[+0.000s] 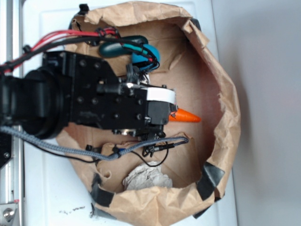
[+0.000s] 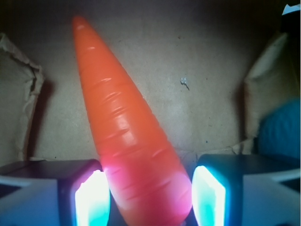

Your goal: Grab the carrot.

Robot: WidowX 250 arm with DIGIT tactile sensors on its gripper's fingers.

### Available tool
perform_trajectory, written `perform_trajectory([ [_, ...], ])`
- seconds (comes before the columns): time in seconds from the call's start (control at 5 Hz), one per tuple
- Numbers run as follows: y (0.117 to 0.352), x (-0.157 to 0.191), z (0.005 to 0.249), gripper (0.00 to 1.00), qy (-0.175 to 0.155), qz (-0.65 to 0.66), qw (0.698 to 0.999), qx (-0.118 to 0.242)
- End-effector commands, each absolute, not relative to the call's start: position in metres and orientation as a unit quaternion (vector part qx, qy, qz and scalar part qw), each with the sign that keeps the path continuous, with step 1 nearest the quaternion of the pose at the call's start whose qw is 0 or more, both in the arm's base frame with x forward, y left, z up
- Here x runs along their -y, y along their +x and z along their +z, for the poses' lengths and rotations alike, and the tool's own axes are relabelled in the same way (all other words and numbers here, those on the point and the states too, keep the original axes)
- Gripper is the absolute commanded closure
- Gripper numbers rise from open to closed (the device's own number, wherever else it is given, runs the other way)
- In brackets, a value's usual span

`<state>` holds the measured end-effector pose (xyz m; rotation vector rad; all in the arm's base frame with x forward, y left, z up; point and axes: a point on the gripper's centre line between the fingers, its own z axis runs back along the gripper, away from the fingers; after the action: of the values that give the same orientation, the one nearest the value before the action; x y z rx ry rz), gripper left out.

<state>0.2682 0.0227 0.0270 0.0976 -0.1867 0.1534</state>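
— Carrot point(image 2: 136, 155): where do you find it, and which way does it point?

— You see it lying on the brown paper floor point(image 2: 207, 113) of the paper-lined basket point(image 1: 225, 94). In the wrist view its thick end sits between the gripper point(image 2: 148, 197) fingers point(image 2: 91, 197) and its tip runs away from the camera, tilted left. In the exterior view only the orange tip point(image 1: 188, 117) shows past the gripper point(image 1: 171, 113), pointing right.

— How do the jaws stand?

— Apart, one on each side of the carrot; you cannot tell whether the pads touch it.

— What differs between views?

— The exterior view alone shows you the dark green cucumber toy point(image 1: 123, 45) and the crumpled paper point(image 1: 146, 179); the blue ball point(image 1: 143, 55) appears in both. No writing is legible.
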Motion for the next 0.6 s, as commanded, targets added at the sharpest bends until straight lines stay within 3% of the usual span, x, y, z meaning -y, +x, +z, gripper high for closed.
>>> perform_trajectory([
  [0.0, 0.28, -0.032, 0.043, 1.0, 0.041, 0.085, 0.989, 0.116],
  [0.4, 0.263, -0.036, 0.127, 1.0, -0.01, 0.111, 0.99, 0.088],
])
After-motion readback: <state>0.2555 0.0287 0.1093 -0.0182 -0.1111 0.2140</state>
